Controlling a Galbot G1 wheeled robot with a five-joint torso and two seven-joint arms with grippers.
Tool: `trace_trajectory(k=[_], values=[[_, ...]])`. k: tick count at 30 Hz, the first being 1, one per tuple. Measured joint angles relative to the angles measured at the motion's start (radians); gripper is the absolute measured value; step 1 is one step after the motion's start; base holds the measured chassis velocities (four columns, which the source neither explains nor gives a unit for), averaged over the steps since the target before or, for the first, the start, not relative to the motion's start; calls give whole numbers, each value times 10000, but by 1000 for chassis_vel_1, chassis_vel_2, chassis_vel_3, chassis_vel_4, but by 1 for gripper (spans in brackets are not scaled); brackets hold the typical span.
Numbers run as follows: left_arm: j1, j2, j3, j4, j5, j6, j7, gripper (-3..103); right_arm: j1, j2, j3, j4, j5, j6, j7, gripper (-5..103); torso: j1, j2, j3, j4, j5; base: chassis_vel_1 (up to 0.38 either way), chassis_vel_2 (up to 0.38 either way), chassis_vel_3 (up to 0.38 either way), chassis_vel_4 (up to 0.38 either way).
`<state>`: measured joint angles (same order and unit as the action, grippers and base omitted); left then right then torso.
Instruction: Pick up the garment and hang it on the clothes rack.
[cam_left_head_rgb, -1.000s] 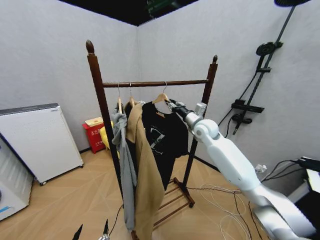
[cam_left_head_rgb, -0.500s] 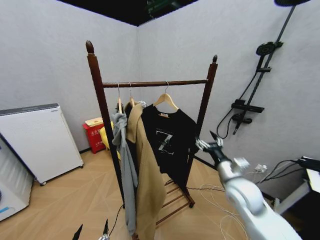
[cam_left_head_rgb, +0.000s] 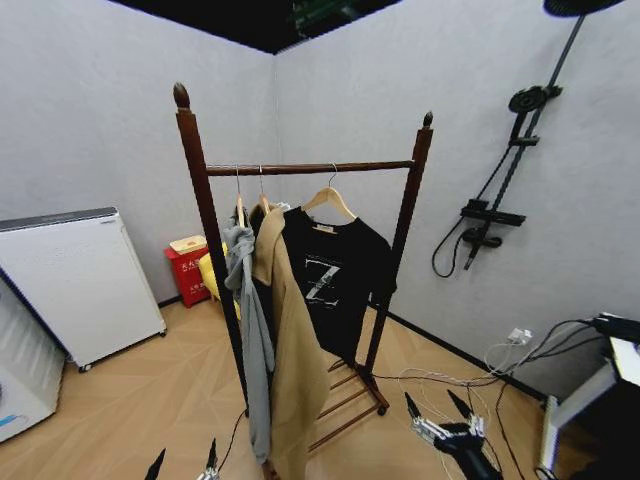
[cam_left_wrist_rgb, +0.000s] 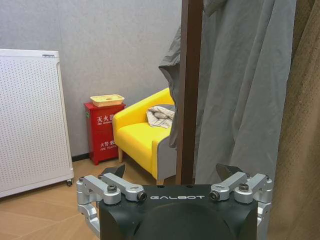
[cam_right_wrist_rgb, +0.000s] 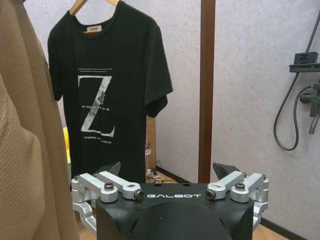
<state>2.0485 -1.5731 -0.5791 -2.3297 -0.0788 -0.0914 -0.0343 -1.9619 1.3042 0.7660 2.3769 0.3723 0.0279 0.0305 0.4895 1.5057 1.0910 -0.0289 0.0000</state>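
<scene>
Both grippers' fingers spread, empty; right gripper (cam_left_head_rgb: 440, 409) low, well apart from garment (cam_left_head_rgb: 335, 280) hanging on clothes rack (cam_left_head_rgb: 310, 168).

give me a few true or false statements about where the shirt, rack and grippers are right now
1. The black T-shirt hangs by its hanger from the rack's top bar. True.
2. The right gripper grips the T-shirt's hanger. False: it is low, near the floor, open and holding nothing.
3. The T-shirt hangs between the grey jacket and the tan coat. False: it hangs nearest the rack's right post, with the tan coat next and the grey jacket beyond.
4. The left gripper is open, low beside the rack's post. True.
5. A yellow armchair stands behind the rack. True.
</scene>
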Motion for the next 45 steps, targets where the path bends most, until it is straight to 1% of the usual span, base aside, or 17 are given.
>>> trace_trajectory(k=[19,24,26,29,31,32,33,38,39,40,42,43,45], values=[[0,0,0,0,0,1,0,100,242,-21,-54,-57,61,-22,24,100,2,0,1,-3,0,10,-9,-6,6],[0,0,0,0,0,0,0,100,263,-21,-60,-61,68,-37,27,100,3,-1,1,-2,-2,132,-120,-104,129],[0,0,1,0,0,1,0,100,274,-22,-61,-65,72,-44,30,100,3,-1,1,-4,3,204,-197,-179,191],[0,0,0,1,0,0,0,100,286,-24,-66,-68,76,-49,32,100,-3,2,-1,-3,-6,225,-241,-241,239],[0,0,0,0,0,0,1,100,290,-24,-68,-72,79,-53,36,100,-6,2,-2,-5,10,248,-255,-262,237],[0,0,0,0,0,0,1,100,290,-24,-68,-72,79,-53,36,100,-6,2,-2,-5,10,222,-230,-258,237],[1,0,-1,0,0,1,0,100,292,-24,-68,-71,79,-54,36,100,-9,5,-3,2,-5,222,-143,-218,203],[0,0,0,0,0,0,-1,100,292,-24,-70,-72,81,-56,39,100,-10,7,-3,-8,-2,72,-49,-140,117],[0,0,2,0,0,0,2,100,291,-25,-69,-72,81,-57,42,100,-9,5,-2,-9,4,-56,-57,-54,-6],[0,0,2,0,0,0,2,100,296,-26,-69,-72,81,-58,42,100,-6,3,-1,-5,6,-56,-11,42,-6],[0,0,2,0,0,0,2,100,296,-26,-69,-72,81,-58,42,100,-3,2,0,-4,4,-69,-11,42,-6],[0,0,2,0,0,0,2,100,300,-27,-69,-72,81,-58,42,100,4,-2,2,1,-1,-82,22,84,-12],[-1,0,1,0,0,1,1,100,301,-27,-69,-72,81,-58,42,100,8,-3,4,0,1,-70,22,74,-59]])
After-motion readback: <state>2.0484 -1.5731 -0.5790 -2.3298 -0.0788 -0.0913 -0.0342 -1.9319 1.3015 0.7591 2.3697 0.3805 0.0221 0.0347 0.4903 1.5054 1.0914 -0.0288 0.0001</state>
